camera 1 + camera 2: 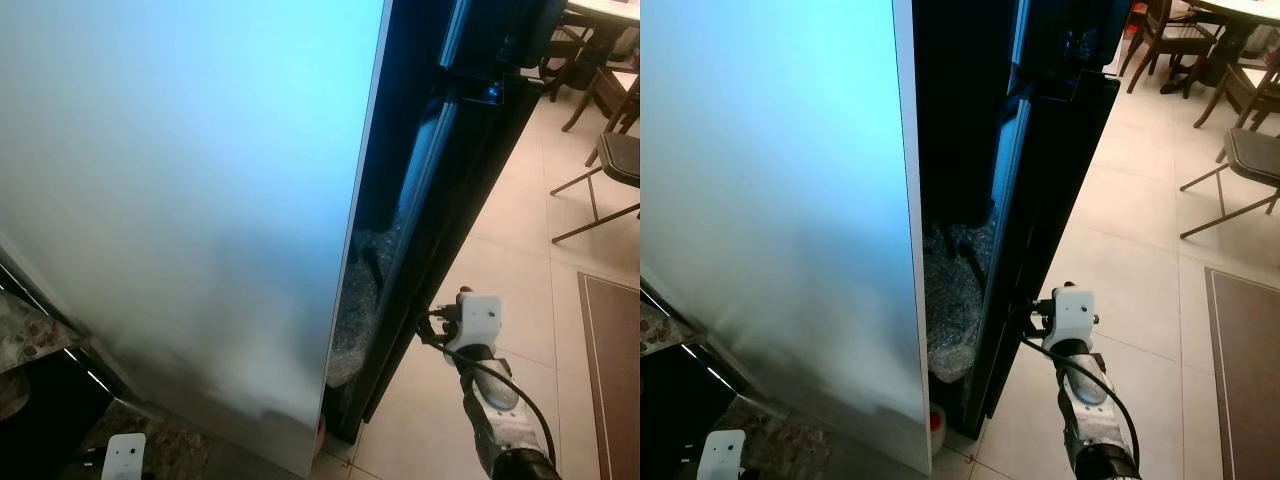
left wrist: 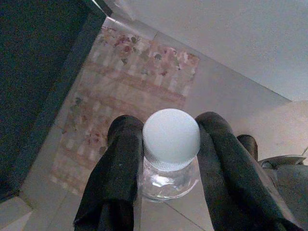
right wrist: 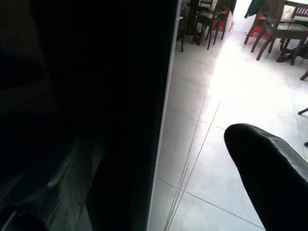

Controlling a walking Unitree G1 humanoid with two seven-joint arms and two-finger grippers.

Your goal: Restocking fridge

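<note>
The fridge's pale door [image 1: 190,200] stands wide across the left, and its black door [image 1: 1040,230] is seen edge-on. Between them a narrow gap shows the dark inside, with crinkled plastic wrap [image 1: 950,300] low down. My left gripper [image 2: 171,124] is shut on a small clear glass jar [image 2: 168,180] with a white screw lid, held low at the left near the white wrist piece [image 1: 123,458]. My right gripper [image 1: 1032,318] is at the outer edge of the black door, low down. One finger [image 3: 269,163] shows on the floor side, spread wide from the door edge.
Pale tiled floor [image 1: 500,260] stretches to the right. Wooden chairs and a table [image 1: 1210,50] stand at the far right, a folding chair [image 1: 610,170] closer, and a dark mat [image 1: 610,370] beside my right arm. A patterned rug lies at the left, below the jar.
</note>
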